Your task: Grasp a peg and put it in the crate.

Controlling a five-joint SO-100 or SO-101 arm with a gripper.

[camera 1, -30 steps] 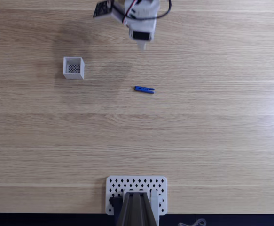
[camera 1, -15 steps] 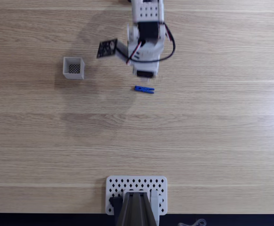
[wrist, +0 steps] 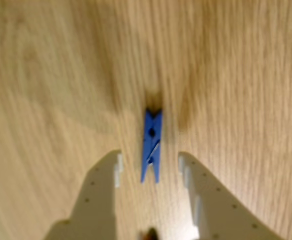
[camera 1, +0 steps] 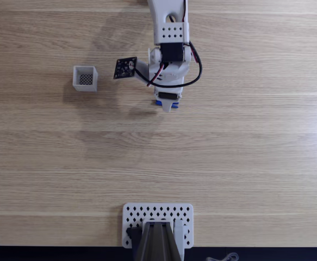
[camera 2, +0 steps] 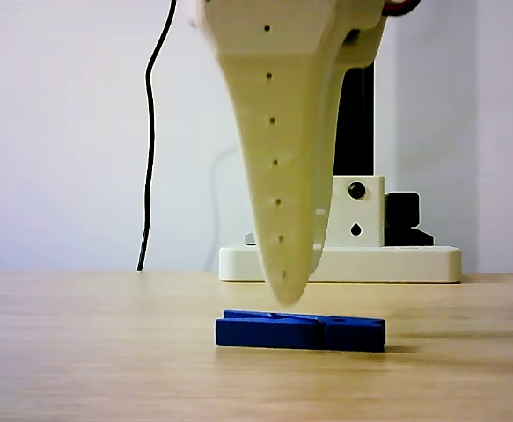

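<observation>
We see the arm (camera 1: 169, 38) reaching down from the top edge of the fixed view, its pincer (camera 1: 168, 104) right over the peg (camera 1: 159, 102), of which just a bit of blue peeks out at the pincer's left and right sides. In the wrist view the pincer (wrist: 149, 162) is open, fingers (wrist: 103, 172) spread either side of the peg (wrist: 151, 145), one on the left and one on the right, neither touching it. Peg lies flat on the tabletop (wrist: 45, 100) and runs lengthwise up the gap between the fingers, near end between the tips, far end sticking out beyond. In the other view we get a side look: one cream finger (camera 2: 282, 176) hangs tip-down just above the peg (camera 2: 300, 332), a thin gap between them, peg flat on the wood. Crate (camera 1: 85, 78) sits well to the left of the pincer in the fixed view, upright, dark mesh bottom visible, nothing in it. A small black board (camera 1: 125, 68) juts from the arm between crate and pincer. White perforated plate (camera 1: 157, 216) with a dark mount at the bottom edge of that view, well apart from the peg
</observation>
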